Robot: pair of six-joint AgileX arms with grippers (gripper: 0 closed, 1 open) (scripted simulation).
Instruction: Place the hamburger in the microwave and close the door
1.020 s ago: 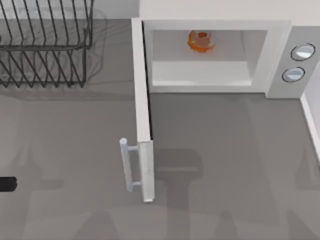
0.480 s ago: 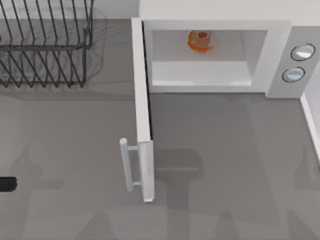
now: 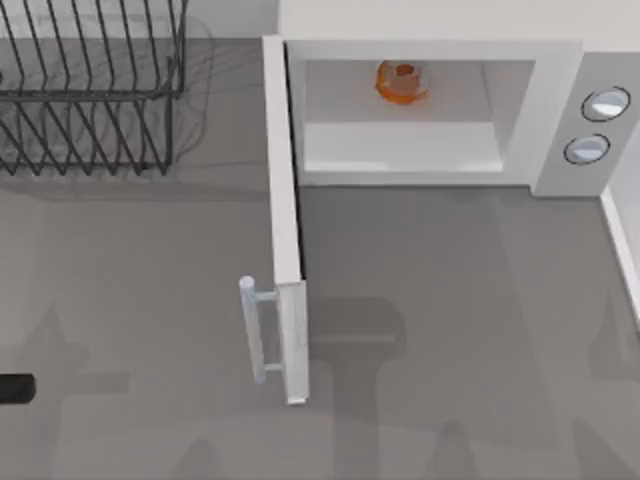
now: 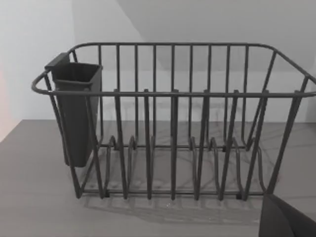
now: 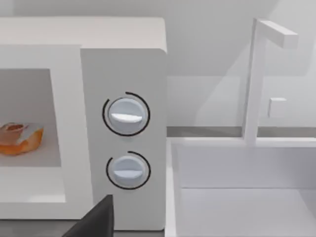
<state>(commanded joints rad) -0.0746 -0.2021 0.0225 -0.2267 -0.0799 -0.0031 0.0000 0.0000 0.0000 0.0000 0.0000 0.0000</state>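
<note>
Inside the microwave sits the hamburger, the door swung wide open; whether either gripper is parted, I cannot tell.

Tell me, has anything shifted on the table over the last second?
Hardly anything. The dark arm tip at the top view's left edge slid a little toward the near edge. Nothing was taken hold of or let go. The hamburger sits as before inside the microwave, the door stands just as wide open, and the dish rack stayed put.
</note>
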